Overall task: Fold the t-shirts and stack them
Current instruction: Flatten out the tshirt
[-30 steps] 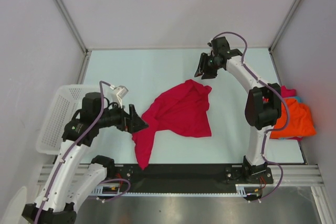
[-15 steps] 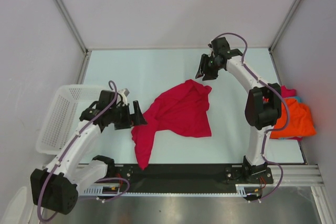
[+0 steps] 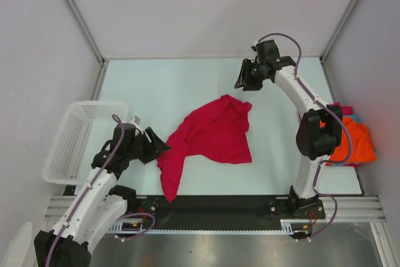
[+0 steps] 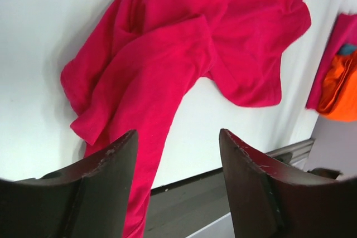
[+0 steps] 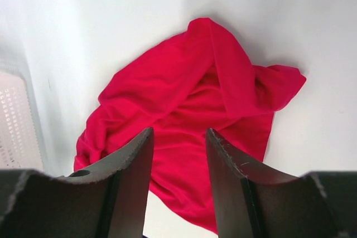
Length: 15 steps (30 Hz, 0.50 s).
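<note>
A crimson red t-shirt (image 3: 212,134) lies crumpled and spread on the pale table, with a long part trailing toward the near edge (image 4: 167,76) (image 5: 184,110). My left gripper (image 3: 160,146) is low at the shirt's left edge, open, with nothing between its fingers (image 4: 177,135). My right gripper (image 3: 242,83) hangs above the table just beyond the shirt's far corner, open and empty (image 5: 179,132). At the right edge lies a pile of t-shirts (image 3: 351,137): orange on top, magenta-pink and a bit of teal under it.
A white lattice basket (image 3: 74,141) stands at the left edge of the table, beside my left arm. The black rail (image 3: 212,204) runs along the near edge. Grey walls close off the far side and both sides.
My left arm has swung lower and nearer to the table's front, its gripper staying by the shirt's left edge with jaws narrowed. The right gripper shifted slightly. The shirt has not moved.
</note>
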### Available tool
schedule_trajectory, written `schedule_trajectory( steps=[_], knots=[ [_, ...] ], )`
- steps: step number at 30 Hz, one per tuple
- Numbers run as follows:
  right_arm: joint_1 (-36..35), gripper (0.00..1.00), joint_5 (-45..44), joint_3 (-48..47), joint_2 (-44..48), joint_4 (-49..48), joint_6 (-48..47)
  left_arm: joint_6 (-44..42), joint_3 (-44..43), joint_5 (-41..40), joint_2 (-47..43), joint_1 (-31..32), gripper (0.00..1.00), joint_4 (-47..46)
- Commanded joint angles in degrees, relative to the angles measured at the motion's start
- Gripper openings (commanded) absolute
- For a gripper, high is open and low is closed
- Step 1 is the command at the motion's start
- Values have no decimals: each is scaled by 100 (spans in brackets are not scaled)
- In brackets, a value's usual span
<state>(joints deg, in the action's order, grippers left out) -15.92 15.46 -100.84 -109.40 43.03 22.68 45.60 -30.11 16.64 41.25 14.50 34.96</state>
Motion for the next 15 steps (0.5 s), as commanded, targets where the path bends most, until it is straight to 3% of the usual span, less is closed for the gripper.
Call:
schedule_trajectory(
  steps=[1,15],
  knots=[
    [45,47,0,90,288,39,-106,888,391,-232,-416,9,67,-253],
    [63,47,0,178,297,30,-105,1425,804,-1075,-566,9,70,327]
  ],
)
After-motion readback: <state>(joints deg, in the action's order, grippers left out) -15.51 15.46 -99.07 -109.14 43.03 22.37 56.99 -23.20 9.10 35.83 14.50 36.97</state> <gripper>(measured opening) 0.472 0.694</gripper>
